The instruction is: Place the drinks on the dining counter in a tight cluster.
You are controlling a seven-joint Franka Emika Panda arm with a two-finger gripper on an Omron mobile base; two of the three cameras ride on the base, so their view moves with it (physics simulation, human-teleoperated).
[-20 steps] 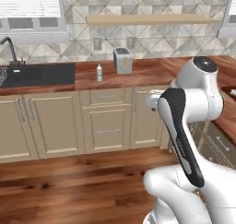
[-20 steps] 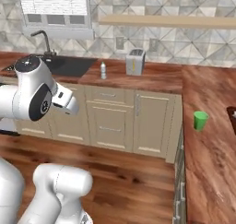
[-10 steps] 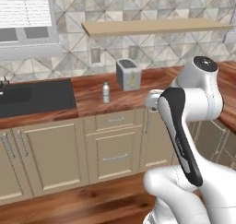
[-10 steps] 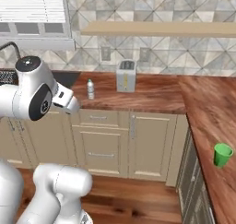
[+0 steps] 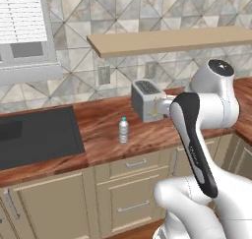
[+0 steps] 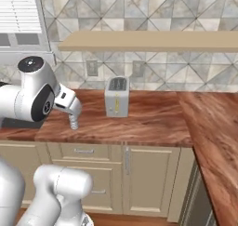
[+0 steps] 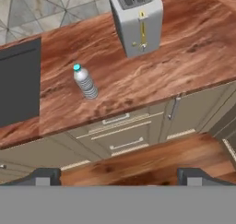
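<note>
The gripper [image 7: 118,176] hangs out in front of the cabinets with its two dark finger tips [image 7: 44,177] spread wide apart and nothing between them, looking down over the wooden floor [image 7: 152,161] and the cream drawer fronts [image 7: 120,132]. Beyond the drawers runs the reddish-brown wood-grain counter [image 7: 184,57], and on it, a little back from the front edge, stands the small clear bottle [image 7: 85,81]: upright, ribbed along its body, see-through with a pale tint, topped by a blue-green cap. In the left base view the same bottle [image 5: 123,130] stands alone on the counter [image 5: 98,134] between the dark sink [image 5: 37,137] on its left and the grey toaster [image 5: 147,101] to its right and further back, apart from both. In the right base view only its lower part [image 6: 74,123] shows below the arm's wrist. The toaster [image 7: 136,18] has two slots on top and a yellow-marked lever on its end face. Behind it rises the patterned tile wall [image 5: 147,12] with outlets [image 5: 104,74], and above that a pale wall shelf [image 5: 172,40].
</note>
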